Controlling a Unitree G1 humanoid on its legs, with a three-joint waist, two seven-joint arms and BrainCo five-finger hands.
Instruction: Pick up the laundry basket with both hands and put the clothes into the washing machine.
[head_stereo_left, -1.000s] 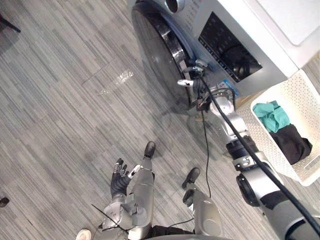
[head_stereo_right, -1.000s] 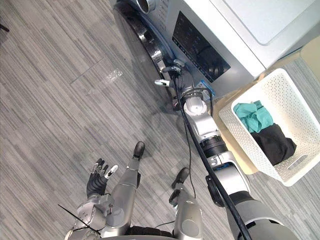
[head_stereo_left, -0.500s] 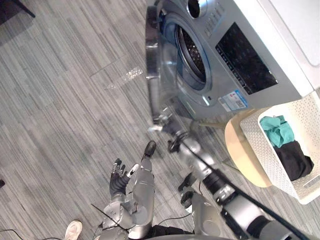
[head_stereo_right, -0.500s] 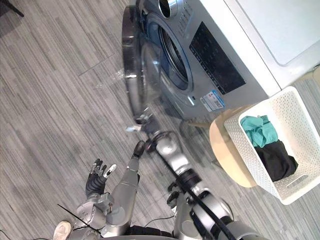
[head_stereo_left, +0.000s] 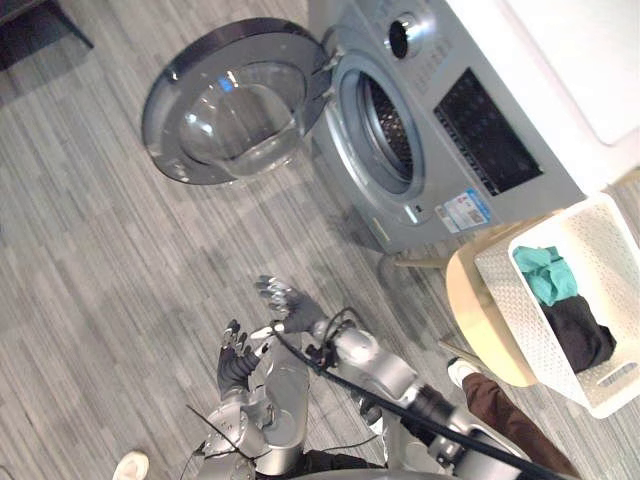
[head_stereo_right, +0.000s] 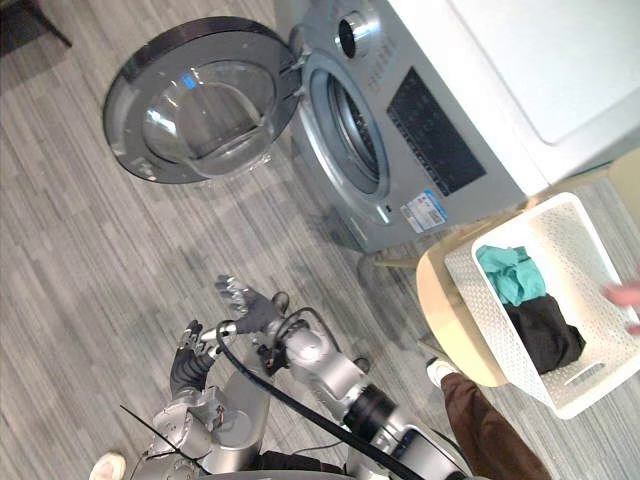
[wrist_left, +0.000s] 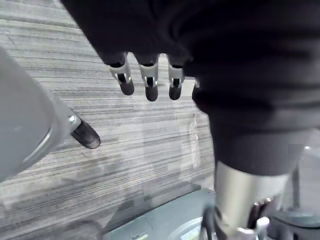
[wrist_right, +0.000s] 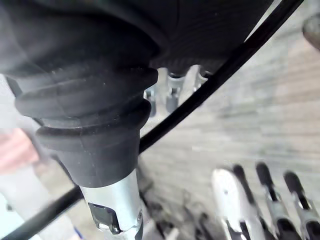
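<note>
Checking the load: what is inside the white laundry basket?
A teal garment and a black garment lie in the laundry basket; anything beneath them is hidden.

- Grey plank floor (head_stereo_left: 90, 290) runs across the whole scene.
- Round beige stool (head_stereo_left: 478, 322) at 4 o'clock.
- Person's leg in brown trousers (head_stereo_left: 515, 425) at 5 o'clock, with its white shoe (head_stereo_left: 461, 372) on the floor just beside the stool.
- Person's hand (head_stereo_right: 625, 298) at the 3 o'clock edge.
- Another pale shoe (head_stereo_left: 130, 466) at 7 o'clock.
- Dark furniture piece (head_stereo_left: 40, 28) at 11 o'clock, partly cut off.
</note>
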